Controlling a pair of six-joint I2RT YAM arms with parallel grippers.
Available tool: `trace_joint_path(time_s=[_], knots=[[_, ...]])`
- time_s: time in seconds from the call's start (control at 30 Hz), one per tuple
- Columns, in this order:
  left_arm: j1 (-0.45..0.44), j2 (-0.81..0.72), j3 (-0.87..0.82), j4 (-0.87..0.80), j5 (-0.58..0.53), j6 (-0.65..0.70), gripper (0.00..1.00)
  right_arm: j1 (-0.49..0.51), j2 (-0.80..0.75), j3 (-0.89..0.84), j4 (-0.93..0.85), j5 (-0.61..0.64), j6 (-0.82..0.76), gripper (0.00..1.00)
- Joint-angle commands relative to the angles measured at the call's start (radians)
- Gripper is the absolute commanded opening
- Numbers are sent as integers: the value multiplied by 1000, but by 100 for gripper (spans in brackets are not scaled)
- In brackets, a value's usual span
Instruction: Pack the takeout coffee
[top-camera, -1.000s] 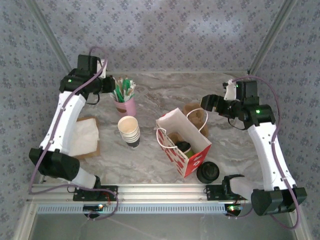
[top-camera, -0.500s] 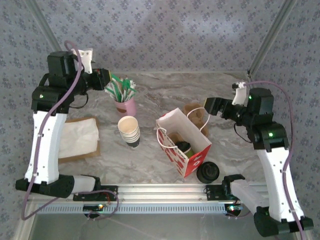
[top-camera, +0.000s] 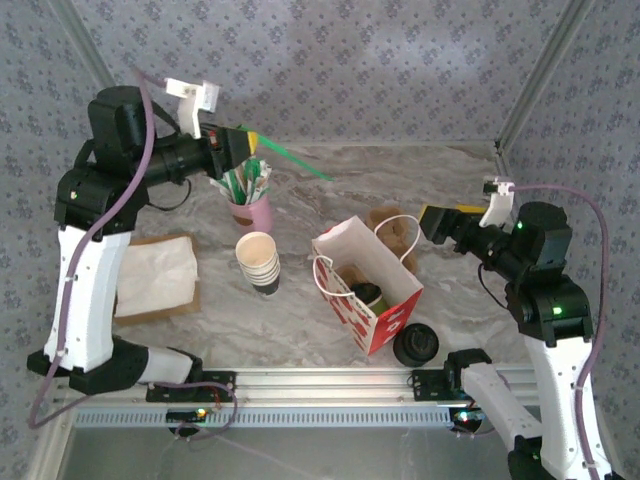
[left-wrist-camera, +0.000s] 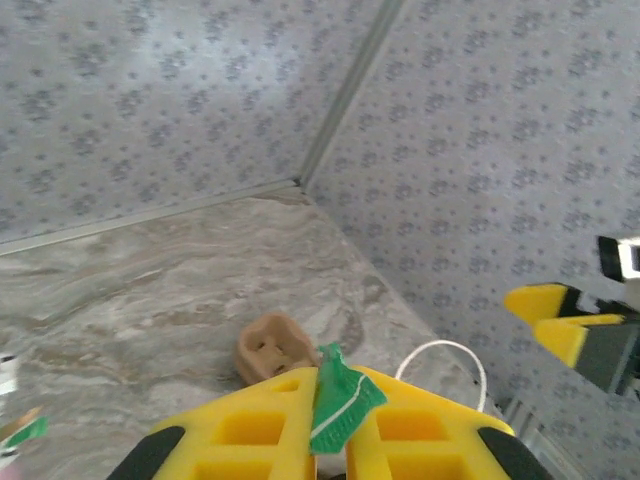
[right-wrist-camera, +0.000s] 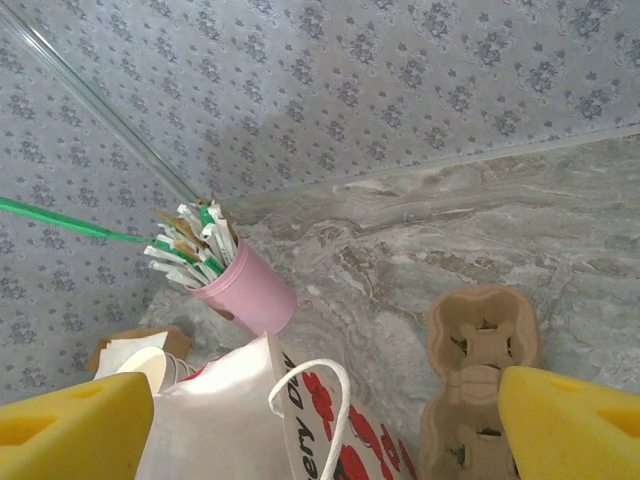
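— Looking down from above, where do we find the left pincer (top-camera: 243, 146)?
— We find it raised over the far left of the grey marbled surface (top-camera: 300, 320). It is pressed together on a long green paper-wrapped straw (top-camera: 295, 160) that pokes out to the right, above the pink plastic cup of straws (top-camera: 252, 212).
— And the takeout coffee (top-camera: 368, 293)?
— We see this small dark cup with its round black lid inside the white paper bag with red print (top-camera: 345, 248), near the middle of the surface. A stack of white striped paper cups (top-camera: 260, 262) stands left of the bag. A squat pile of black lids (top-camera: 415, 345) sits just beside its near right corner, and a brown cardboard cup carrier (top-camera: 392, 228) lies behind it. The right pincer (top-camera: 437, 222) hovers to the right of that carrier.
— What do we get from the left wrist?
— Two yellow fingers pinching the green wrapper between them, with the carrier and the bag's white loop handle beyond.
— And from the right wrist?
— We see its yellow fingers spread far apart at the bottom corners, with the bag's handle and the carrier below between them. The pink cup stands farther back.
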Motion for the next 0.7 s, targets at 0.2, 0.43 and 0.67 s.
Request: trace_joint_path(time_s=[0.2, 0.43, 0.67], knots=[[-211, 147, 169, -68, -79, 51, 11, 6, -6, -11, -48, 48, 12, 92], [-317, 222, 243, -155, -167, 109, 10, 6, 1, -24, -62, 55, 14, 92], [-344, 225, 251, -195, -195, 145, 10, 4, 4, -28, -61, 45, 17, 93]])
